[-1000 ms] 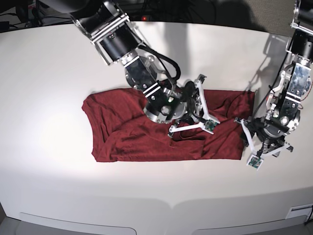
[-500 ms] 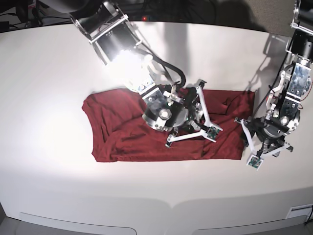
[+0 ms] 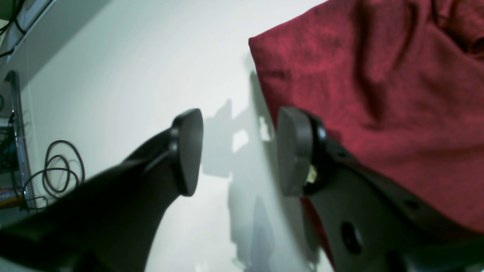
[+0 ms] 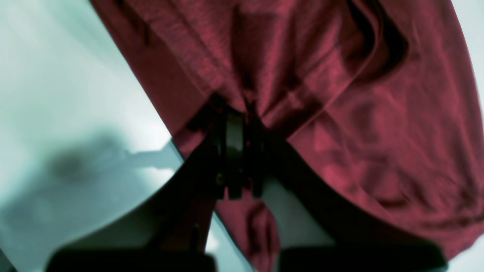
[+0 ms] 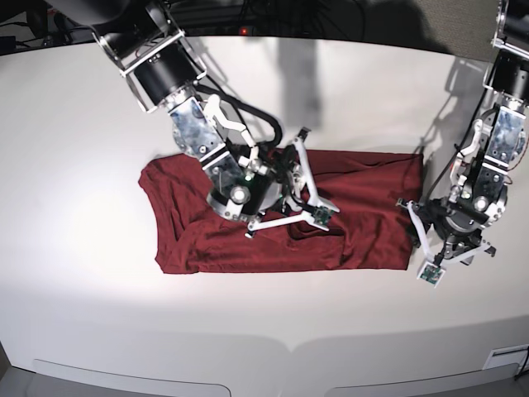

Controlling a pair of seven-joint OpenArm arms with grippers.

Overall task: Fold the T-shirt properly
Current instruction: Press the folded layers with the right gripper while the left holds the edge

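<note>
The maroon T-shirt [image 5: 198, 240] lies wrinkled across the middle of the white table [image 5: 331, 91]. My right gripper [image 4: 236, 113] is shut on a bunched fold of its fabric, which drapes up and away from the pinch. In the base view this right gripper [image 5: 281, 184] hangs over the shirt's middle. My left gripper [image 3: 238, 151] stands open just off the shirt's right edge [image 5: 417, 217]. One finger [image 3: 187, 151] is over bare table and the other finger [image 3: 295, 151] is at the T-shirt [image 3: 378, 94] hem. Nothing is between them.
Coiled black cables [image 3: 60, 166] lie just inside the table's edge in the left wrist view. Dark equipment and wires [image 5: 248, 16] line the far side of the table. The table's front rim [image 5: 289, 347] curves close below the shirt.
My right arm has swung left across the shirt with the pinched fabric, pulling that fold leftward. The left arm has not moved.
</note>
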